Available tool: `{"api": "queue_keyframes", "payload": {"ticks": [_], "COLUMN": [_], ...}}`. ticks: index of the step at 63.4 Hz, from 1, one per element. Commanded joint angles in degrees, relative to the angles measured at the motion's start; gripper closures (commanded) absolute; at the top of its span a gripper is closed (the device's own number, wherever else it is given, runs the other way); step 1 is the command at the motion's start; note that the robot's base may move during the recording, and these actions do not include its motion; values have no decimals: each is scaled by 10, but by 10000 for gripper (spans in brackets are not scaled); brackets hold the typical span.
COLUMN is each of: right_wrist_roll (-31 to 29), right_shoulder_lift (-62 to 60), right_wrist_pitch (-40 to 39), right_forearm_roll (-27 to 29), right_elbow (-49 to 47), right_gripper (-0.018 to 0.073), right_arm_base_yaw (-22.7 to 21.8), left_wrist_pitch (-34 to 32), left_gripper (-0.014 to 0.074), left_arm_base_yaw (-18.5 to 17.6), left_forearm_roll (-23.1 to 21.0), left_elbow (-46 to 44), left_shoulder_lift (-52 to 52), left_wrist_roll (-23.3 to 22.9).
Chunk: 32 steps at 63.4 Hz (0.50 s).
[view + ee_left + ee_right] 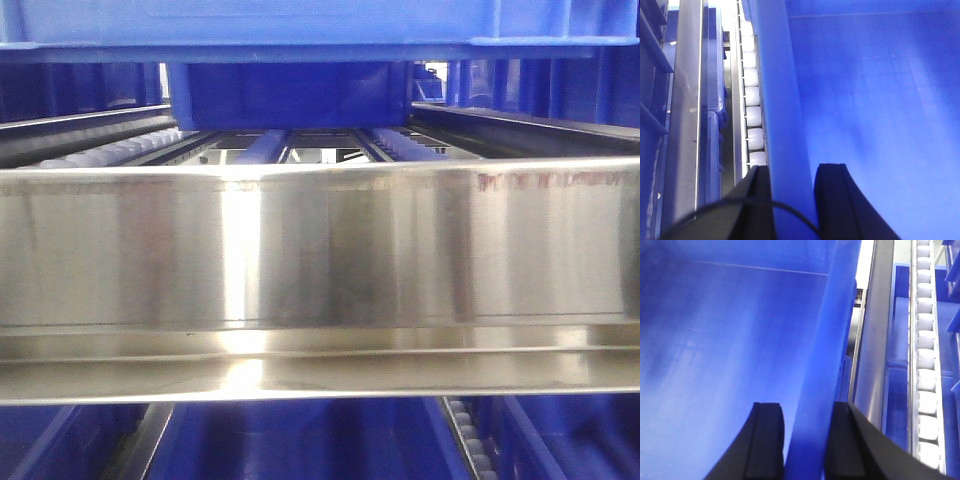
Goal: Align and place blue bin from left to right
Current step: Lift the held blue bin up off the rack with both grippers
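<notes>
The blue bin (290,95) fills the top of the front view, its underside and thick rim hanging just above the shelf's rollers. In the left wrist view its smooth inner wall (875,100) spreads to the right, and my left gripper (792,182) is shut on the bin's left rim, one finger (760,205) outside and one inside. In the right wrist view the bin's interior (730,340) lies to the left. My right gripper (807,427) is shut on the right rim, with one finger (767,440) inside the bin.
A wide stainless rail (320,250) crosses the front of the shelf. White roller tracks (752,100) (925,340) run along both sides of the bin, next to metal side rails (875,340). More blue tubs (300,440) sit on the level below.
</notes>
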Motion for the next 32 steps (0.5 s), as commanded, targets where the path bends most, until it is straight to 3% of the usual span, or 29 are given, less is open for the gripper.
{"api": "queue_keyframes", "payload": {"ticks": [1, 32], "right_wrist_roll": [-19, -19], "right_shoulder_lift": [-15, -15], "right_wrist_pitch": [-29, -29], "right_forearm_roll": [-21, -21], "right_elbow": [-7, -7], "right_gripper": [636, 636], "right_arm_base_yaw": [-2, -2], "left_wrist_pitch": [-41, -41], "left_gripper": [613, 613], "left_arm_base_yaw": [1, 1], "left_forearm_roll": [17, 17], "left_elbow": [-14, -14], "left_shoulder_lift": [-17, -17], "left_wrist_roll": [4, 4]}}
